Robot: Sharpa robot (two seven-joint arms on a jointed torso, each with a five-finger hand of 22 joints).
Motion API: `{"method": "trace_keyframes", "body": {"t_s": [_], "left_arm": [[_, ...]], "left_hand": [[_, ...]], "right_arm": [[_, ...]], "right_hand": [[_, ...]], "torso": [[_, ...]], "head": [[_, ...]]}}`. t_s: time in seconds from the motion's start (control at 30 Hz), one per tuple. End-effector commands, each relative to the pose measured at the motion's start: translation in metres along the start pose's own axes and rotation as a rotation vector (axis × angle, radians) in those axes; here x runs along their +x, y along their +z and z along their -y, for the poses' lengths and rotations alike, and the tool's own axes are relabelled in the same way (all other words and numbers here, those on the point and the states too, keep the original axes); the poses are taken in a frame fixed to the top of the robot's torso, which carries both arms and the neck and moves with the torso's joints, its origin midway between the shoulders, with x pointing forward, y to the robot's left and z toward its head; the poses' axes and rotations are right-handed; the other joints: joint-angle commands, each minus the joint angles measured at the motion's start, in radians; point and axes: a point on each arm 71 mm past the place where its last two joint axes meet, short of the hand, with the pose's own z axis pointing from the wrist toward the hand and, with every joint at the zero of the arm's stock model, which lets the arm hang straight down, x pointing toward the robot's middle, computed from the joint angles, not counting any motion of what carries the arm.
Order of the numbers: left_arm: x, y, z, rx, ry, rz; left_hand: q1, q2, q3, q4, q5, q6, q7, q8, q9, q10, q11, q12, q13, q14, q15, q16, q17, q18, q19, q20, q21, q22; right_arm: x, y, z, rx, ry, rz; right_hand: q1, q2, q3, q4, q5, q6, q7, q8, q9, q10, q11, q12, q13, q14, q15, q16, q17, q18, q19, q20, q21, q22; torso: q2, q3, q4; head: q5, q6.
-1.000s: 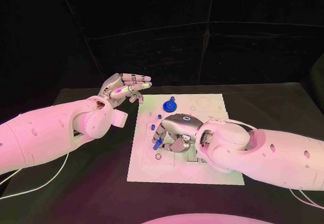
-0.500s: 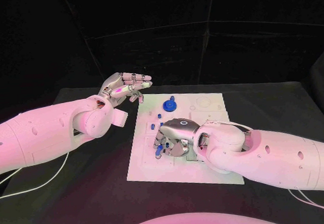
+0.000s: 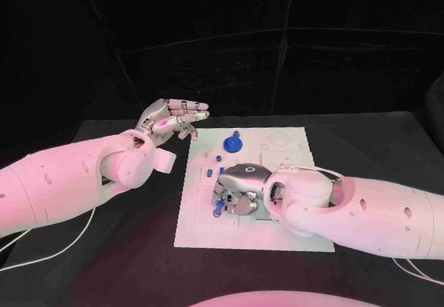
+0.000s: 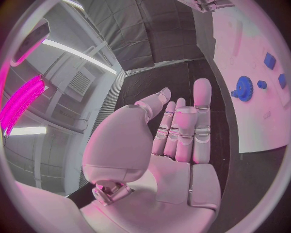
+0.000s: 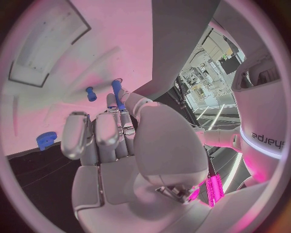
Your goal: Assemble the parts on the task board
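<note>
Blue parts are scattered over the white task board (image 3: 201,231), so you can judge the assembly as only partly done: a blue gear (image 3: 233,145) sits near the board's far edge with small blue pieces (image 3: 219,158) just beside it, and these look untouched. Your right hand (image 3: 239,187) is down over the middle of the board, fingers curled toward a long blue peg (image 5: 116,92) that stands at its fingertips; whether it actually pinches the peg or only touches it, you cannot tell. A short blue pin (image 5: 90,93) lies nearby on the board. Your left hand (image 3: 168,119) hovers off the board's far left corner, palm facing sideways, fingers apart, holding nothing. Most of the seating work seems left to do. The one readable marking is "sharpa" printed on the robot's white body in the right wrist view.
</note>
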Motion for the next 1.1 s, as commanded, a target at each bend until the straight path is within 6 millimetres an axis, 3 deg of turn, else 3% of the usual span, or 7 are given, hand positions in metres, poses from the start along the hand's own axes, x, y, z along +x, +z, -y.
{"method": "trace_keyframes", "body": {"t_s": [0.03, 1.1], "left_arm": [[0.0011, 0.0006, 0.0013, 0.005, -0.008, -0.010], [0.0007, 0.0007, 0.0010, 0.002, -0.009, -0.012]], "left_hand": [[-0.006, 0.003, -0.002, 0.003, 0.006, 0.003, 0.001, 0.002, -0.001, -0.007, 0.002, 0.003, -0.001, -0.008, 0.001, 0.000, -0.001, 0.014, -0.006, -0.002, -0.006, -0.001], [-0.006, 0.003, -0.002, 0.003, 0.006, 0.003, 0.001, 0.002, -0.001, -0.007, 0.002, 0.003, -0.001, -0.008, 0.001, 0.000, -0.001, 0.014, -0.006, -0.002, -0.006, -0.001]], "right_arm": [[0.0029, 0.0015, -0.0013, 0.000, -0.033, -0.012], [0.0043, 0.0053, -0.0096, 0.008, -0.156, 0.017]], "right_hand": [[-0.008, -0.002, 0.003, 0.001, 0.007, 0.003, 0.005, 0.007, 0.001, -0.002, 0.006, -0.007, -0.001, 0.013, 0.005, 0.001, -0.002, -0.007, -0.004, 0.003, 0.001, -0.001], [-0.028, -0.013, -0.005, -0.003, 0.013, -0.003, 0.006, 0.002, 0.000, -0.001, 0.008, -0.020, 0.001, 0.010, 0.008, 0.000, -0.007, -0.005, -0.010, 0.007, -0.003, -0.006]], "torso": [[0.000, -0.0003, 0.0004], [0.000, 0.0008, 0.0004]], "head": [[0.001, -0.001], [0.004, 0.001]]}}
